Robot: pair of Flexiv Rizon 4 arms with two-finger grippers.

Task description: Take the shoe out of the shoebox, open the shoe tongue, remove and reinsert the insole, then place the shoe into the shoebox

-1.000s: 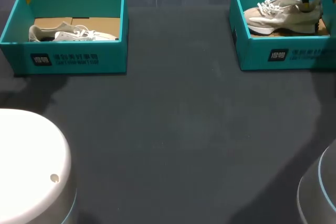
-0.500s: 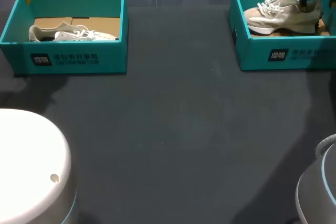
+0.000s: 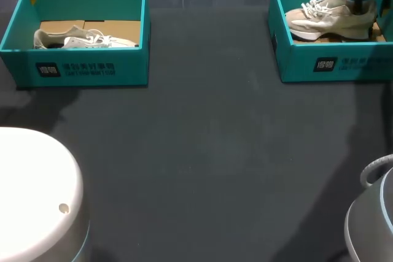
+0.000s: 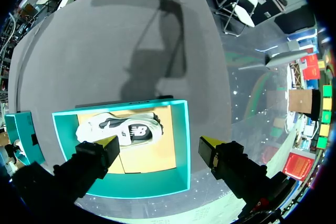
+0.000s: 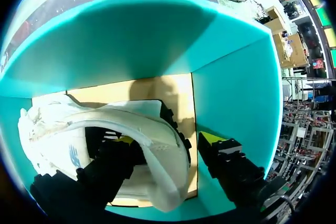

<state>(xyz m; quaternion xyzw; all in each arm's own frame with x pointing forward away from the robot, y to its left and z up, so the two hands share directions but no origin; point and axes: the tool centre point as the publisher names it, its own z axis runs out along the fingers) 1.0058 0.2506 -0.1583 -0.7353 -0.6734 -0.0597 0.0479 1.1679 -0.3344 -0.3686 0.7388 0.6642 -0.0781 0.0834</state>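
While shoeboxes [image 3: 86,72] sit on the dark table [image 3: 209,151], left jaws gape empty, right jaws gape astride a shoe [image 3: 325,21].

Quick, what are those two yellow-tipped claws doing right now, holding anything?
Left gripper: open, empty, above the left shoebox.
Right gripper: open, fingers astride the heel of the shoe, not clamped on it.

The left hand [image 4: 160,146] and right hand [image 5: 168,139] have blocky black fingers [image 4: 236,169] with yellow tips. The left arm [image 3: 37,188] and right arm [image 3: 371,228] are rounded white shells with pale blue rings.
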